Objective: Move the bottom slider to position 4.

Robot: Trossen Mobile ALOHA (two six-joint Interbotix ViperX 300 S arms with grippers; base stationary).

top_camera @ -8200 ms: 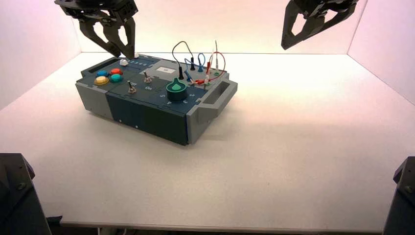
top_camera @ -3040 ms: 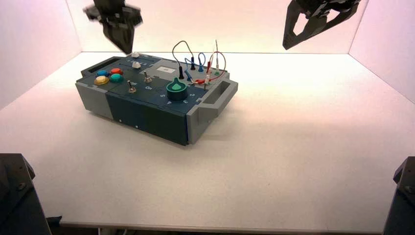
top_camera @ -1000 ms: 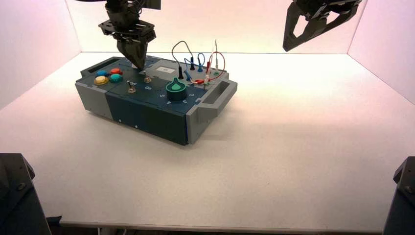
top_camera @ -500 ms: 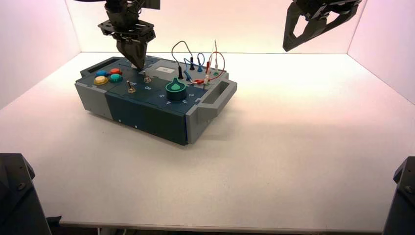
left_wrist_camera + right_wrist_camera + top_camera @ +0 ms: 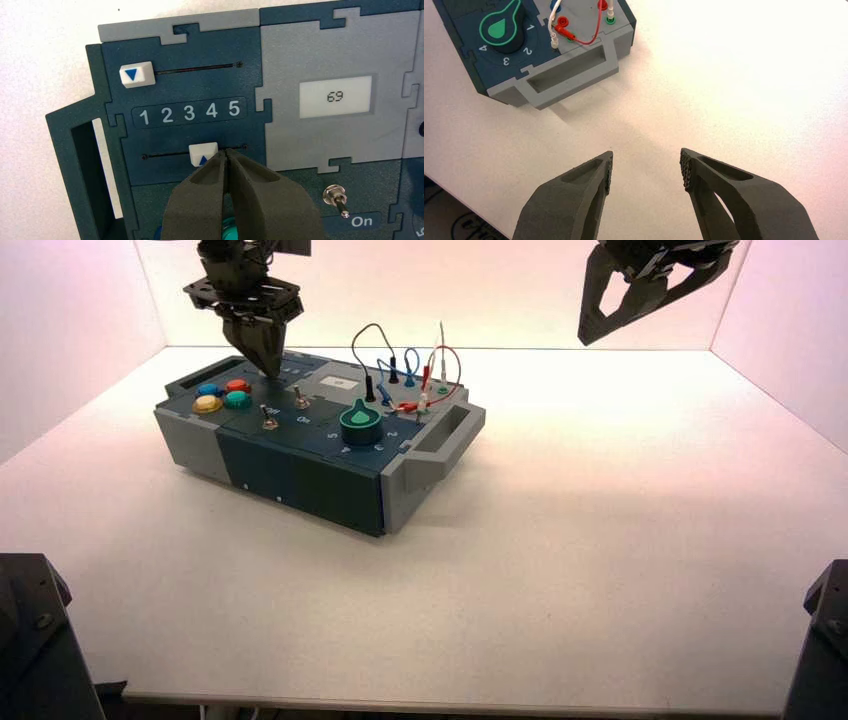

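High view: a box of controls on a pale tabletop [image 5: 600, 540], ringed by pinkish-white walls [image 5: 430, 290].

The surface is smooth and brightly lit, the box [image 5: 320, 440] set toward its far left. The left gripper [image 5: 268, 374], closed with nothing in its grip, is at the bottom slider [image 5: 202, 153], whose white knob sits on the lower track, beneath the printed numbers, near the 4. The right gripper [image 5: 646, 167] hangs wide and empty above the right side.

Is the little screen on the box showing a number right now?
Yes, the white display on the box's grey panel reads 69.
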